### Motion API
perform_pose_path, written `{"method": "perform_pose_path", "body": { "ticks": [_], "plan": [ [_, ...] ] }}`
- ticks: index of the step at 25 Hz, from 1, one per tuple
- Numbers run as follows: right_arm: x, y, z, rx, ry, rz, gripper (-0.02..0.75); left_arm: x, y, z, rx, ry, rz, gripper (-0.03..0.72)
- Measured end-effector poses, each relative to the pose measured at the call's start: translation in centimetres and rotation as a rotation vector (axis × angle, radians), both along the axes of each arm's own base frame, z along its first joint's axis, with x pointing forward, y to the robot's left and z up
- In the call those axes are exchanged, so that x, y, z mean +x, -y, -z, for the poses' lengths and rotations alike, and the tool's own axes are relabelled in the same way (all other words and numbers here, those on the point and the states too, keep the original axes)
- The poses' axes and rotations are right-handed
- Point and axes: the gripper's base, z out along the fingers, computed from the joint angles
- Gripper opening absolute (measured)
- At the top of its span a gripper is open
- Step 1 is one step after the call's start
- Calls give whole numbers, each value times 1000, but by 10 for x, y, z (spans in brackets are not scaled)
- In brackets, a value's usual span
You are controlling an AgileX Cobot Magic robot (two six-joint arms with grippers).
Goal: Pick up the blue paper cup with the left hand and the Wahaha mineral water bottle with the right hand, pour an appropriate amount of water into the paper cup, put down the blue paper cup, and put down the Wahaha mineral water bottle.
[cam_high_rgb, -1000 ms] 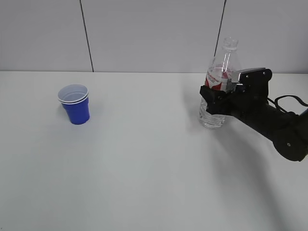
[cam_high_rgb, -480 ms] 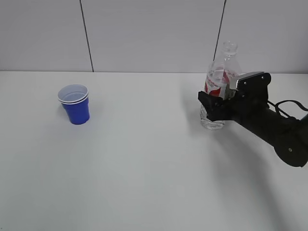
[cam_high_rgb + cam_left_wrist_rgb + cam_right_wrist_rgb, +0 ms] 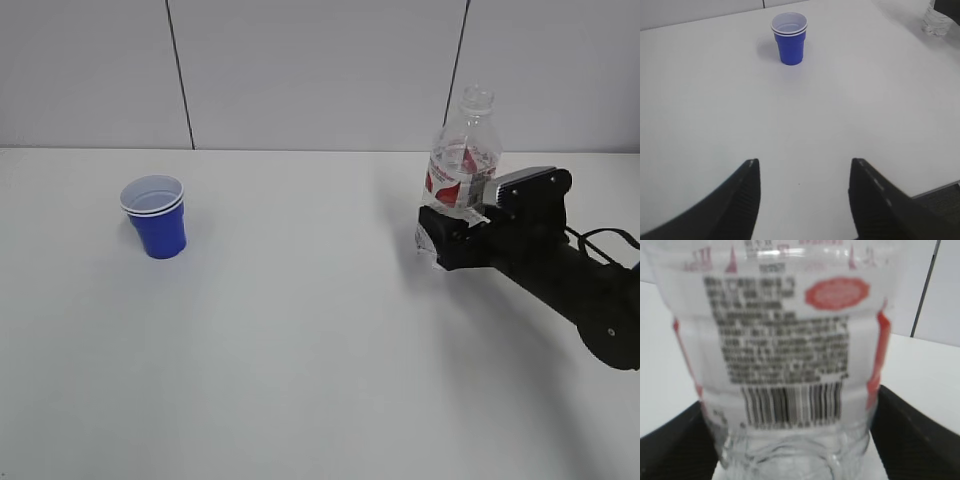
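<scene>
The blue paper cup (image 3: 155, 215) stands upright on the left of the white table (image 3: 300, 350); it also shows in the left wrist view (image 3: 789, 37), far ahead of my left gripper (image 3: 804, 167), which is open and empty above the table. The Wahaha mineral water bottle (image 3: 463, 150) stands upright at the right. My right gripper (image 3: 442, 240) is low around its lower part. In the right wrist view the bottle (image 3: 785, 340) fills the frame, and the black fingers (image 3: 905, 435) of the right gripper (image 3: 790, 440) flank it on both sides, open. The left arm is out of the exterior view.
A grey panelled wall (image 3: 300, 70) stands behind the table. The table's near edge shows at the lower right of the left wrist view (image 3: 940, 187). The bottle's base (image 3: 937, 22) shows at the top right of that view.
My right gripper has slid down along the bottle from label height to its lower part. The bottle has stayed almost in place. The cup has not moved.
</scene>
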Motion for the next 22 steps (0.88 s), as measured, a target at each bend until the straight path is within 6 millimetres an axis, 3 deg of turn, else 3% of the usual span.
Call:
{"method": "perform_pose_path", "body": {
  "ticks": [12, 22],
  "plan": [
    [-37, 8, 19, -16, -132, 54, 661, 0, 0, 0, 0, 0, 0, 427],
    [-76, 9, -24, 43, -114, 31, 602, 0, 0, 0, 0, 0, 0, 427]
  ]
}}
